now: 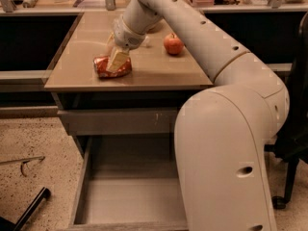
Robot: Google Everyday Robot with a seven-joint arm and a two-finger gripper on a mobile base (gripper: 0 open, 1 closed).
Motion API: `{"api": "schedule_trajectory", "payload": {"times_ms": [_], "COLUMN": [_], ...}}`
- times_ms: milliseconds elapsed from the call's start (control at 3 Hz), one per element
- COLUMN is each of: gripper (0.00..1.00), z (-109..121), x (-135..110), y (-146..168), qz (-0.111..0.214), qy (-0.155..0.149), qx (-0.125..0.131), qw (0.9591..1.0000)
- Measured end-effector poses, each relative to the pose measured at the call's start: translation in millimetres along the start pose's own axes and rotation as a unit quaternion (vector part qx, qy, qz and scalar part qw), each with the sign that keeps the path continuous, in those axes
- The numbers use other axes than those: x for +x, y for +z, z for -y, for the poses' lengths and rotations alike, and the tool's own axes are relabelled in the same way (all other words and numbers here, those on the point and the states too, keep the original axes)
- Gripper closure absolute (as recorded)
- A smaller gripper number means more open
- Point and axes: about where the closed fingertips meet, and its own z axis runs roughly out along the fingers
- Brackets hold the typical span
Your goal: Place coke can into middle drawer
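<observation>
The coke can (pixel 103 69), red and crinkled, lies on its side on the brown tabletop (pixel 159 73) near the front left. My gripper (pixel 117 60) reaches down onto it from behind, with one pale finger (pixel 118 59) across the can's front, and appears shut on it. The can rests on the tabletop. The middle drawer (pixel 125 196) stands pulled out below the table, a grey box with a bare smooth inside. My arm's big pale body (pixel 226 158) hides the drawer's right part.
A round red apple (pixel 173 44) sits on the tabletop right of the can. A closed grey drawer panel (pixel 115 121) is above the open drawer. A black chair (pixel 293 129) stands at the right. A black rod (pixel 30 209) and a wire (pixel 21 163) lie on the speckled floor at the left.
</observation>
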Motion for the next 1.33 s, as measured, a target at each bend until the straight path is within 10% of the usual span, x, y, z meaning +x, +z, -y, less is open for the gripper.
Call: {"api": "schedule_trajectory", "payload": {"times_ms": [333, 1000, 1333], "gripper": [1.0, 1.0, 1.0], "z": [-13.2, -75.8, -104.3], "x": [-12.2, -67.4, -49.0], "y": [-15.0, -87.9, -61.5], "qz": [-0.002, 0.051, 0.043], "qy": [-0.002, 0.006, 0.021], "qx": [0.013, 0.126, 0.109], "qw": [0.9999, 0.9907, 0.9929]}}
